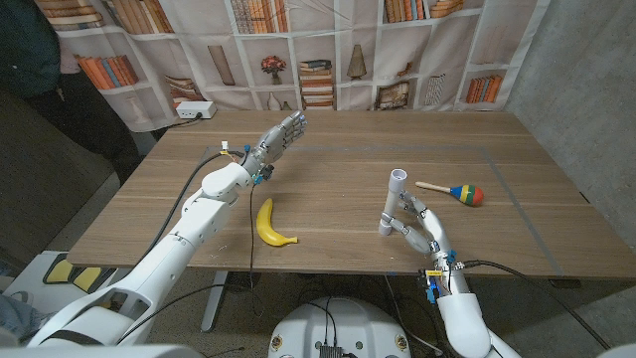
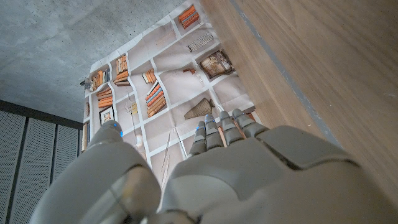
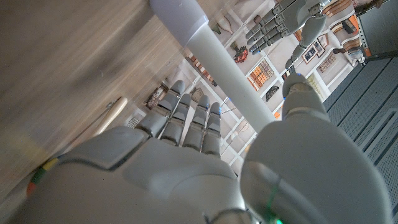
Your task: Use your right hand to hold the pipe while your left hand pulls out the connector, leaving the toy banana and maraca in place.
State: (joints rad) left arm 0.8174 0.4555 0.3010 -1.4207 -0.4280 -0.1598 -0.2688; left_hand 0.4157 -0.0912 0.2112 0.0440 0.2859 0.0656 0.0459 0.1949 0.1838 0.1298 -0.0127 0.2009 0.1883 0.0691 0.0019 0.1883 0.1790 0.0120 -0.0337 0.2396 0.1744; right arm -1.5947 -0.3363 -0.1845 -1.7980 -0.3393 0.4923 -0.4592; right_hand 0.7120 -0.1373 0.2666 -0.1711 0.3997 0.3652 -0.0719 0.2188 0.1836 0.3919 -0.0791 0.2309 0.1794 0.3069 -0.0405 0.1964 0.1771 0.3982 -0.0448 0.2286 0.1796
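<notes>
A white pipe (image 1: pixel 392 206) stands tilted on the table right of centre, its wider connector end (image 1: pixel 398 178) uppermost. My right hand (image 1: pixel 421 227) is open around the pipe from the near right, not gripping its shaft. In the right wrist view the pipe (image 3: pixel 224 68) runs between my fingers (image 3: pixel 189 121) and thumb (image 3: pixel 301 93), and the connector (image 3: pixel 177 15) sticks out beyond them. My left hand (image 1: pixel 281 135) hangs raised over the back of the table, left of centre, fingers straight and apart, holding nothing. The yellow toy banana (image 1: pixel 272 225) lies near the front. The maraca (image 1: pixel 459 192) lies right of the pipe.
A white box (image 1: pixel 193 109) sits at the table's back left edge. A bookshelf-print curtain (image 1: pixel 328 50) hangs behind the table. A person in dark clothes (image 1: pixel 25 50) stands at the far left. Tape lines (image 1: pixel 517 189) mark the tabletop.
</notes>
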